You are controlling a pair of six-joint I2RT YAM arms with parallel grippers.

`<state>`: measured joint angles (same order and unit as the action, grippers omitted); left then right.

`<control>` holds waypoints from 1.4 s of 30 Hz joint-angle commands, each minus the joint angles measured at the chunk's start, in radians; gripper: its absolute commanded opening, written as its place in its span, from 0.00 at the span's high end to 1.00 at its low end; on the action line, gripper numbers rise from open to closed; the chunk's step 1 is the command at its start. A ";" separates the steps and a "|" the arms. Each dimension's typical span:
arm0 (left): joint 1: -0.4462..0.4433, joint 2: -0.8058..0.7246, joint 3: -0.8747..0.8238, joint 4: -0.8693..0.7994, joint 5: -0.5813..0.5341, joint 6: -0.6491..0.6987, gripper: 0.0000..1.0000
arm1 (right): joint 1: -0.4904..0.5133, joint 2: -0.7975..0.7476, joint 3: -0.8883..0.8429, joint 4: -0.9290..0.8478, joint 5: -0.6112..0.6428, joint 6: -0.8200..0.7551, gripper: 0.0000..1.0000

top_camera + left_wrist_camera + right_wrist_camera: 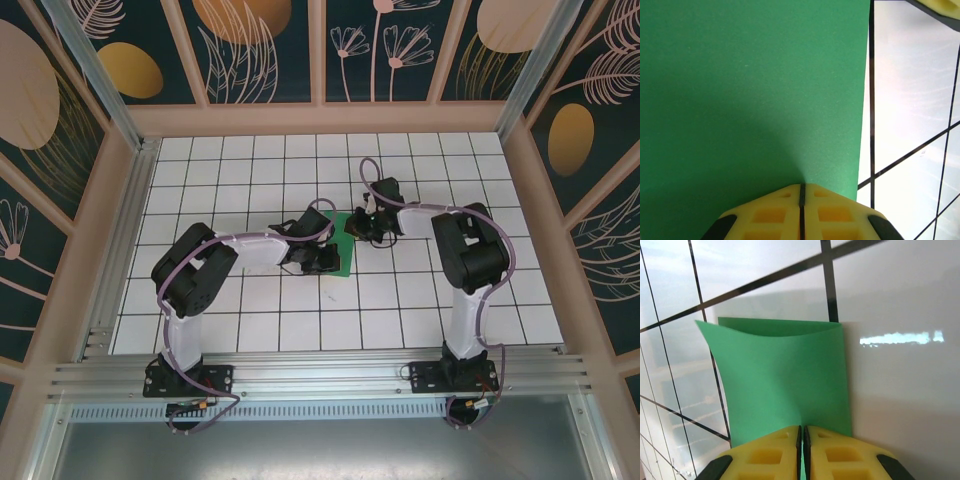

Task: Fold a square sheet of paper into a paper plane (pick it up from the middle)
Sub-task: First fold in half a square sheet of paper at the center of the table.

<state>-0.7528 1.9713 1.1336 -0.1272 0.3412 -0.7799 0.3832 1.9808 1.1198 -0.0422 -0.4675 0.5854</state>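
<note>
The left gripper and right gripper each press down on the sheet of paper; uneven pushing could tear or crumple it.

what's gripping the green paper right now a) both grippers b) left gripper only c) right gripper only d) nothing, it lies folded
d: the left gripper and the right gripper are each only pressing on top of the square sheet of paper.

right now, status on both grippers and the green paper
Left gripper shut, pressing on the green paper. Right gripper pressing on it too. Paper folded under them. No obstruction seen.
</note>
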 commanded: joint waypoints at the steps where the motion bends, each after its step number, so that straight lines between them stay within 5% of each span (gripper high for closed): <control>1: 0.000 0.083 -0.046 -0.150 -0.096 0.028 0.90 | -0.044 0.041 0.039 0.021 0.085 -0.027 0.85; 16: 0.001 0.101 -0.060 -0.156 -0.117 0.036 0.90 | -0.087 0.108 0.176 -0.006 0.110 -0.038 0.85; 27: 0.000 0.101 -0.046 -0.154 -0.121 0.030 0.90 | -0.025 -0.115 0.037 -0.020 0.014 -0.077 0.85; 32: 0.000 0.104 -0.043 -0.153 -0.121 0.029 0.90 | 0.035 -0.059 0.026 -0.032 0.033 -0.052 0.85; 42: 0.000 0.101 -0.057 -0.155 -0.123 0.029 0.90 | -0.012 0.055 0.072 -0.011 0.053 -0.030 0.86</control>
<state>-0.7528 1.9759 1.1381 -0.1276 0.3351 -0.7696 0.3958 2.0083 1.1694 -0.0563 -0.4320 0.5446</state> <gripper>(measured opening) 0.100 0.142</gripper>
